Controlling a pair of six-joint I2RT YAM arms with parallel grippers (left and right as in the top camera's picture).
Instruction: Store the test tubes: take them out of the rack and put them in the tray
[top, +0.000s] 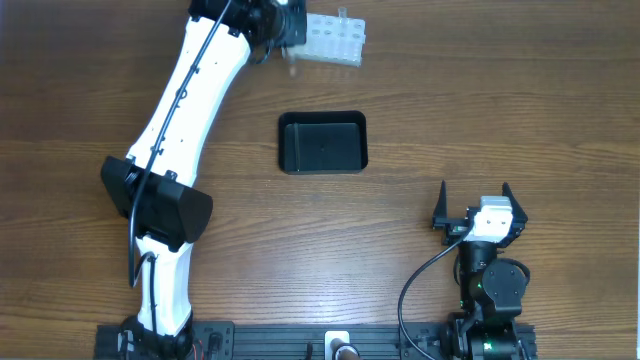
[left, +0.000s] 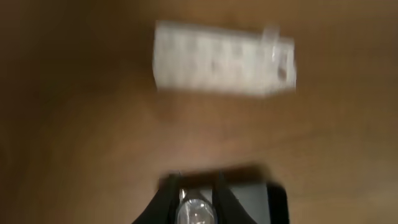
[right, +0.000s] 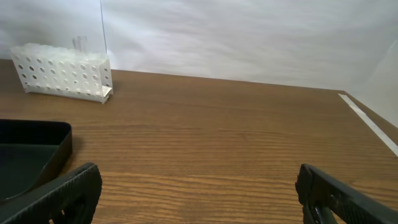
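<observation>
Bright, even light from above covers the brown wooden table (top: 500, 100), and the black rectangular plastic tray (top: 323, 142) shows mild glare. The left wrist view is dim and smeared, blurring the white perforated plastic rack (left: 221, 65).

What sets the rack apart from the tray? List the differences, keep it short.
Colour: the rack is white, the tray black. Build: the rack is a block pierced with holes, the tray a shallow open dish. Place: the rack stands at the far edge of the table, the tray nearer its middle. Both rest on it.
</observation>
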